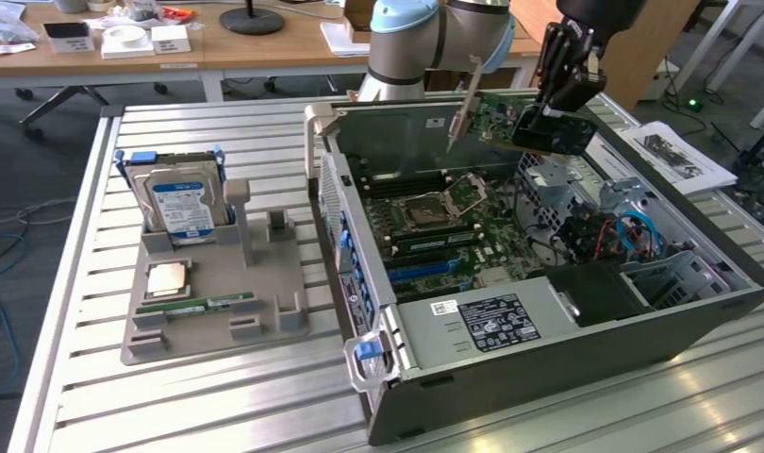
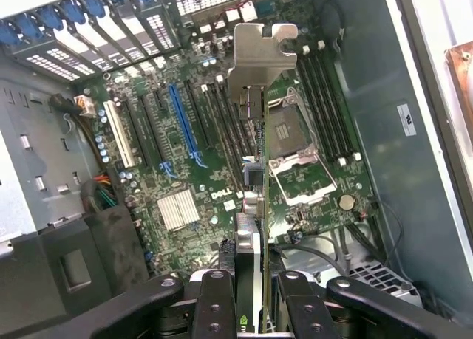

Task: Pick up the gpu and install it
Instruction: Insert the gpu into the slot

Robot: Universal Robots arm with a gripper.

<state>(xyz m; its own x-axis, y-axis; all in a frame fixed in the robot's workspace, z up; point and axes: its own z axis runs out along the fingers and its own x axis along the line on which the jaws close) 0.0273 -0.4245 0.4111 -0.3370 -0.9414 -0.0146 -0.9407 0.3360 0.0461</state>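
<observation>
Claw (image 1: 535, 121) on gpu (image 1: 493, 114) above open computer case (image 1: 684, 332).

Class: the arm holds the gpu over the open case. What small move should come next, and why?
Probably shift the gripper sideways toward the long blue slot before lowering: the gpu, clamped edge-on, hangs above the motherboard beside the processor socket, not over that slot.

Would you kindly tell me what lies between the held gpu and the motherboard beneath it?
Nothing: in the exterior view the gpu, clamped in the gripper, hangs over the motherboard with bare air between.
</observation>
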